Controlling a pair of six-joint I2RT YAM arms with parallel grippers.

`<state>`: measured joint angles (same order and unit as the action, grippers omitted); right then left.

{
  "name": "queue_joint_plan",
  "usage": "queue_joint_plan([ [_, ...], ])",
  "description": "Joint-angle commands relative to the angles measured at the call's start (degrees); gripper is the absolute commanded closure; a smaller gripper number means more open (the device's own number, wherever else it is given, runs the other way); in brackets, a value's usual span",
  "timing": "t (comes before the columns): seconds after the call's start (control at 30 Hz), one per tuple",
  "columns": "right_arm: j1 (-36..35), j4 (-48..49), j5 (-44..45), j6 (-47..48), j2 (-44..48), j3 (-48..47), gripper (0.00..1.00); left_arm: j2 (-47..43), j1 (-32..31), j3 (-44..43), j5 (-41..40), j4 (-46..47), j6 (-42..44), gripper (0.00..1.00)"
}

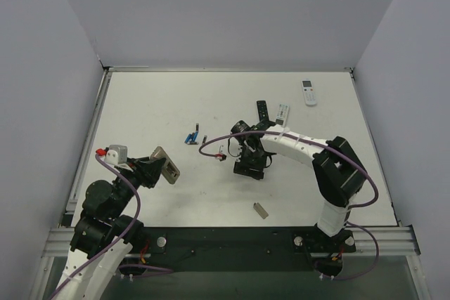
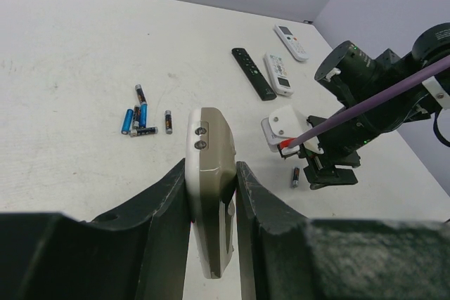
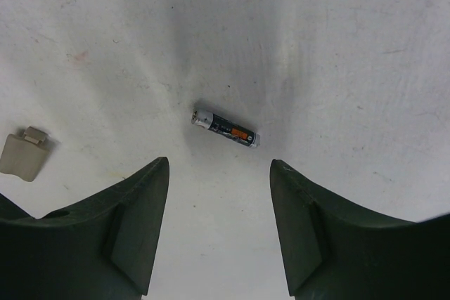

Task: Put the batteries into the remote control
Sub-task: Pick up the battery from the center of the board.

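My left gripper is shut on the remote control, gripping it edge-on by its sides, grey-tan back showing; from above it sits at the near left. Several blue and dark batteries lie in a cluster on the table, seen from above left of centre. My right gripper is open and points down over a single dark battery that lies just beyond its fingertips, untouched. That battery also shows in the left wrist view beside the right gripper.
A grey-tan battery cover lies loose near the front edge. A slim black remote and a white remote lie behind the right arm. Another white remote lies at the far right.
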<state>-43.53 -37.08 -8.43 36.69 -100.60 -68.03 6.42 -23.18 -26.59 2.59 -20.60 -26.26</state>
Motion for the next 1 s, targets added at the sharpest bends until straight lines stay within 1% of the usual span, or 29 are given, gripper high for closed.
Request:
queue_joint_plan([
  [0.0, -0.3, -4.2, 0.2, 3.7, -2.8, -2.5, 0.46, -0.4, -0.1, -1.4, -0.7, 1.9, 1.1, 1.00],
  [0.2, -0.2, -2.1, 1.4, 3.5, -6.1, -2.7, 0.46, -0.3, -0.1, -1.3, -0.7, 2.1, 1.1, 1.00],
  [0.3, -0.2, -0.3, 2.1, 3.4, -7.1, -2.1, 0.48, -0.2, -0.1, -1.4, -0.6, 2.0, 1.1, 1.00],
  [0.37, -0.2, 0.7, 3.0, 3.2, -7.3, -1.7, 0.48, -0.1, -0.1, -1.4, -0.7, 2.1, 1.1, 1.00],
  [0.5, -0.2, 2.3, 2.3, 2.8, -8.1, -0.8, 0.51, -0.1, -0.1, -1.2, -0.6, 2.1, 1.1, 1.00],
  [0.57, -0.2, 2.5, 1.6, 2.2, -8.5, -0.8, 0.54, -0.1, -0.1, -1.2, -0.6, 2.3, 1.0, 1.00],
  [0.6, -0.2, 2.5, 1.4, 2.0, -8.8, -0.8, 0.58, -0.1, -0.1, -1.2, -0.6, 2.2, 1.1, 1.00],
  [0.63, -0.2, 2.5, 1.2, 1.7, -9.0, -0.9, 0.59, -0.1, -0.1, -1.2, -0.5, 2.3, 1.1, 1.00],
  [0.7, 0.0, 2.5, 0.3, 1.2, -9.4, -0.9, 0.64, -0.2, -0.1, -1.2, -0.5, 2.2, 1.0, 1.00],
  [0.83, 0.7, 2.5, -2.3, 0.2, -9.5, -1.1, 0.70, -0.1, -0.1, -1.2, -0.3, 2.1, 0.9, 1.00],
  [0.87, 0.8, 2.6, -2.8, 0.0, -9.4, -1.4, 0.74, -0.1, -0.1, -1.2, -0.3, 2.1, 0.9, 1.00],
  [0.97, 1.7, 3.2, -4.8, -2.3, -9.2, -1.9, 0.77, -0.1, -0.1, -1.2, -0.1, 2.1, 0.8, 1.00],
])
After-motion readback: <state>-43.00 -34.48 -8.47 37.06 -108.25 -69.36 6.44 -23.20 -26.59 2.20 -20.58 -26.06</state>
